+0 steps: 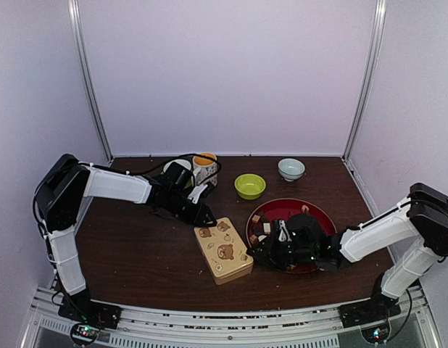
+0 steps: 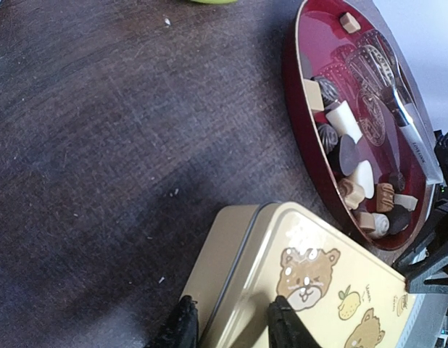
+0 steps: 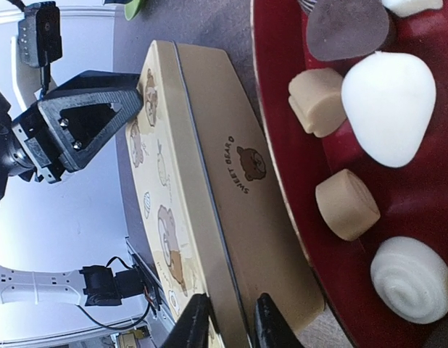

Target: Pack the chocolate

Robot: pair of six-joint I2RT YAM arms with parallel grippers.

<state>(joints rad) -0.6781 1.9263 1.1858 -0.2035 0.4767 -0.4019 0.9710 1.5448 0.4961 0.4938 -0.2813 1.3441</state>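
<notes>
Nearest you, the right gripper (image 3: 231, 322) is pinched narrow on the near rim of the tin (image 3: 209, 145). At the far corner, the left gripper (image 2: 231, 326) nips its edge likewise. Just beside and beyond, the chocolate (image 3: 387, 109) lies loose in the red plate (image 2: 322, 36). Expect light, hard, smooth pieces that roll and mark easily, so take one gently across its flat sides.

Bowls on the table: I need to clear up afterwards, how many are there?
At least 2. The green bowl sits just behind the red tray; the pale bowl is right of it, nearer the back wall. Another may be partly hidden behind the left arm.
</notes>
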